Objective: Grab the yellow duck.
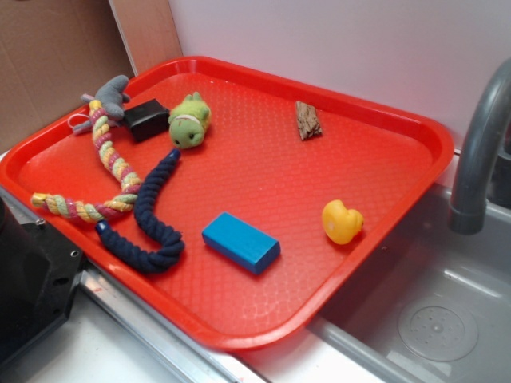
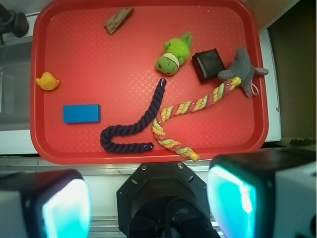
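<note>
Step in hand: approach not yet begun. Gripper (image 2: 148,203) hovers at the tray's 6 o'clock edge in the wrist view, pads wide apart, holding nothing. Red tray (image 2: 148,44), 1. Ropes, 2: navy rope (image 2: 131,130), multicolour rope (image 2: 190,106). Blue block (image 2: 81,113), 1. Green plush (image 2: 173,53), 1. Yellow duck (image 2: 47,81), 1, lies at 9 o'clock by the rim, apart from the block. Next: travel over the duck, descend, close.
</note>
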Controlling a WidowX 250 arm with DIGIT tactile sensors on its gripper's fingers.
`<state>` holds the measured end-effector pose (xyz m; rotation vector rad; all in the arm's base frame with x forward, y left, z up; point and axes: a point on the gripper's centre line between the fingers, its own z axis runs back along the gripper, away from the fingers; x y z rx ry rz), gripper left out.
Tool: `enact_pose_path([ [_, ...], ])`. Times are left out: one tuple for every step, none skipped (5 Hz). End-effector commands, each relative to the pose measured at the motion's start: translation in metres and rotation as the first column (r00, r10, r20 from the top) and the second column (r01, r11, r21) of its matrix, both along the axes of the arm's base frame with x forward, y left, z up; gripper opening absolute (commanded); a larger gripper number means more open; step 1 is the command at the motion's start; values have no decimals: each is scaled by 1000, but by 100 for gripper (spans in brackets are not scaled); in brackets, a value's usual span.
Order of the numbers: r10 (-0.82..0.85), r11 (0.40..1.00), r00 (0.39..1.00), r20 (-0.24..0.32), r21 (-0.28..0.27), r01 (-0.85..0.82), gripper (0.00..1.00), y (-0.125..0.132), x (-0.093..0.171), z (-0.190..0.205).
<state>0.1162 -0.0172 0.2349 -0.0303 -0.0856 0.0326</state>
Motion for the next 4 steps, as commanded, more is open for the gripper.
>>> enact_pose_path([
  [0, 1000, 1000, 0, 0, 0, 100, 0, 0, 0],
  [-247, 969, 969, 24, 3, 247, 100, -50, 50, -46],
  [-480, 877, 877, 15, 38, 479, 100, -94, 87, -76],
  [-682, 732, 730, 47, 51, 680, 100, -117, 100, -102],
])
